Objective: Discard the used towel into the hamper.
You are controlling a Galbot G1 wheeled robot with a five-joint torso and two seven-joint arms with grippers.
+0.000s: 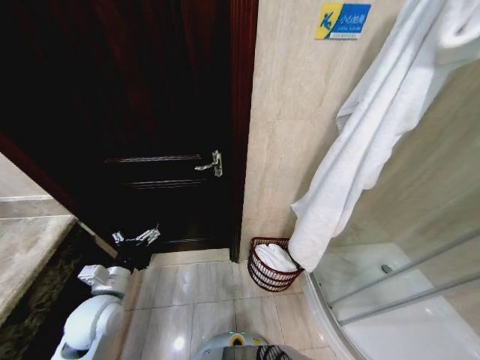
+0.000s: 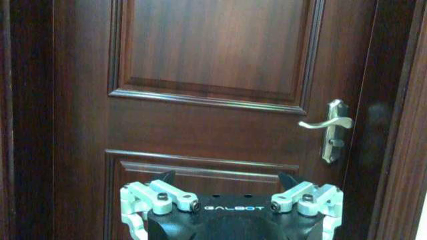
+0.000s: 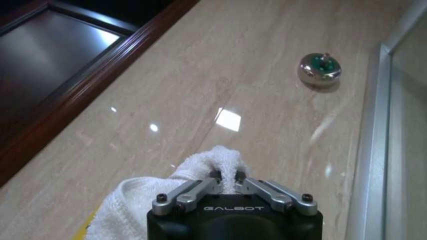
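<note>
Right gripper (image 3: 227, 178) clenched on a fold of the white towel (image 3: 200, 165), lower centre of the right wrist view, tiled wall (image 3: 267, 75) behind. Towel hanging long down the right of the head view, lower end at the rim of the hamper (image 1: 262, 279). Hamper on the floor, bottom centre, white cloth (image 1: 274, 256) inside. Left gripper (image 2: 227, 177) released, fingers spread, facing the dark door (image 2: 200, 50); lower left of the head view.

White towel (image 1: 360, 142) hanging high above dark wire hamper (image 1: 271, 264), hem at its rim.
</note>
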